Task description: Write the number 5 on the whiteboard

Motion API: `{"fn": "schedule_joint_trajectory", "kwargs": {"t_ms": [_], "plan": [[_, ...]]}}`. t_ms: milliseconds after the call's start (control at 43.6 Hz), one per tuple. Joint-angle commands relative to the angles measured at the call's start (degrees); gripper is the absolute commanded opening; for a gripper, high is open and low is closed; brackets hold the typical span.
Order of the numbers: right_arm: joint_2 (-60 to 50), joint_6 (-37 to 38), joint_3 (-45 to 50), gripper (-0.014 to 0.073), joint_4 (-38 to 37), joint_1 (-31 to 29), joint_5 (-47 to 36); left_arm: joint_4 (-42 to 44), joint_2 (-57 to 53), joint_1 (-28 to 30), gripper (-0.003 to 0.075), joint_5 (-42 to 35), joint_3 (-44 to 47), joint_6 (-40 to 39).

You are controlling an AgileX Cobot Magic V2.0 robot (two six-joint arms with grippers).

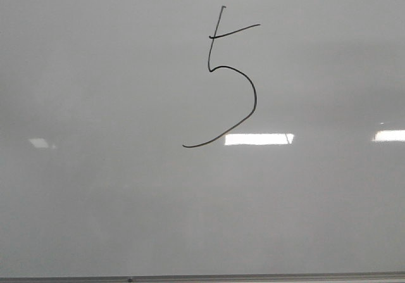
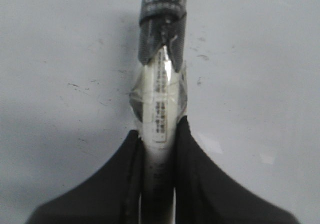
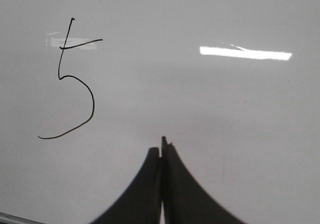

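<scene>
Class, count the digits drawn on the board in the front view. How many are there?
1. A single number 5 sits in the upper middle of the whiteboard. No other digit shows; parts of the board beyond the frame stay unseen.

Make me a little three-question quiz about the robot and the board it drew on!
1. True or false: the whiteboard is blank.
2. Which gripper holds the marker? A left B right C neither
3. Fill in: the figure drawn is the number ___.

Key:
1. False, the number 5 is drawn in black.
2. A, the left gripper is clamped on it; the right gripper is closed with nothing in it.
3. 5
</scene>
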Motion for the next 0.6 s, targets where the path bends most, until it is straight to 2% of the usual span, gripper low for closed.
{"fn": "schedule_joint_trajectory", "kwargs": {"t_ms": [0,298,436,573], "plan": [[0.15,-0.17,-1.52,-0.0069,0.67,-0.47,-4.38,-0.50,-0.30,0.06,-0.0020,-4.63,-1.82,-0.09],[0.15,-0.17,-1.52,-0.0069,0.67,-0.47,-4.38,3.88,0.72,-0.16,-0.0019,-3.39,-5.00,-0.09],[0.15,-0.17,-1.52,-0.0069,0.67,-0.47,-4.38,3.35,1.70,-0.85,-0.0018,-3.39,-6.05,-0.09],[0.15,-0.17,-1.52,-0.0069,0.67,-0.47,-4.38,3.84,3.49,-2.93,-0.0018,-5.61,-6.03,-0.09]]}}
